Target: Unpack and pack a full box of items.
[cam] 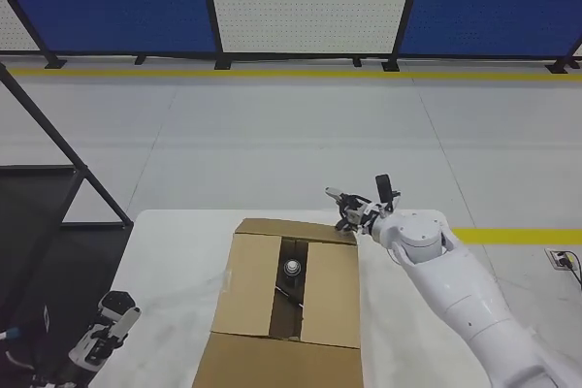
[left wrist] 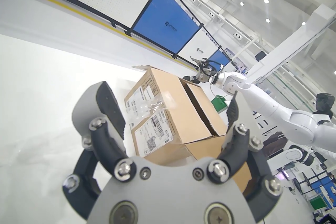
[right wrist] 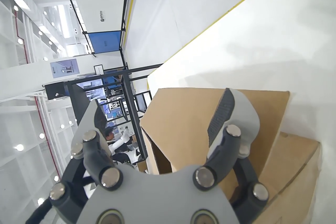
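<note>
Opening the brown cardboard box [cam: 252,291] at the white table's [cam: 175,252] near edge, top parted over a dark round-topped item [cam: 292,267], with right hand [right wrist: 161,101] released at its far right corner, left hand [left wrist: 169,89] released by the table's near left corner; next likely needs the far flap [cam: 291,229] pinched back.

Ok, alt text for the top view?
A cardboard box sits on a white table, flaps parted over a dark item inside. The right gripper is open at its far corner; the left gripper is off by the table's near left edge.
</note>
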